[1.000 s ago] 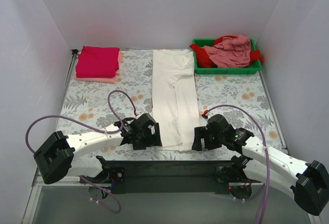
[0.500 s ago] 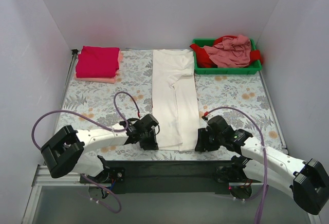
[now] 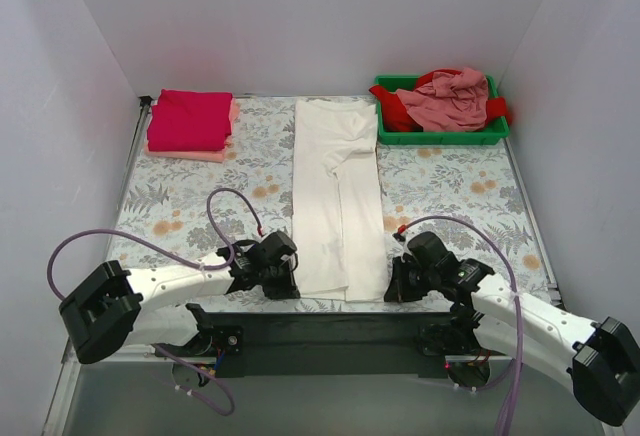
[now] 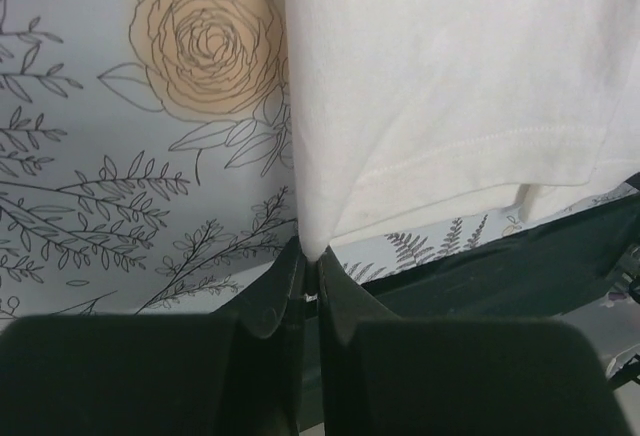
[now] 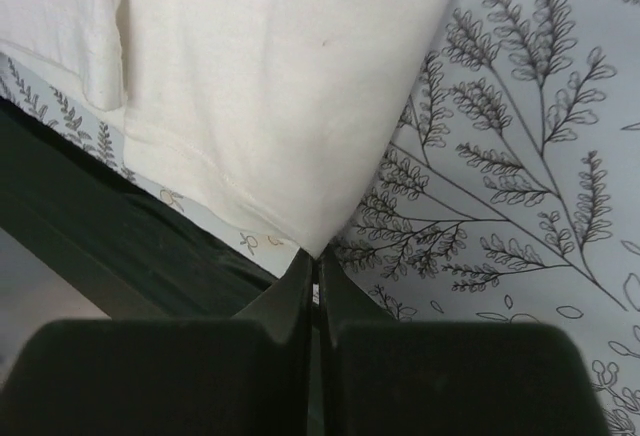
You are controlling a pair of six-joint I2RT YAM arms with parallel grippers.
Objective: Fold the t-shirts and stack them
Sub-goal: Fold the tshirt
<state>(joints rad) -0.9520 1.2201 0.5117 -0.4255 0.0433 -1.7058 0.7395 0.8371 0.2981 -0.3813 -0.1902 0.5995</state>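
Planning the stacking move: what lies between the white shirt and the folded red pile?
Top view: only bare floral table cover between shirt and pile.

Here's the floral table cover (image 3: pixel 190 201), white cloth printed with grey leaves and sprigs and dotted with orange blooms. On the cover's far right corner sits a green plastic tray (image 3: pixel 440 138), its sides square to the cover's edges. A black strip (image 3: pixel 330 331) runs along the cover's near edge. Plain white walls (image 3: pixel 320 26) close in on the cover at the back and on both sides. Up close, the left wrist view shows a big orange rose (image 4: pixel 205 41) printed on the cover, and the right wrist view shows dark fern sprigs (image 5: pixel 520 146).
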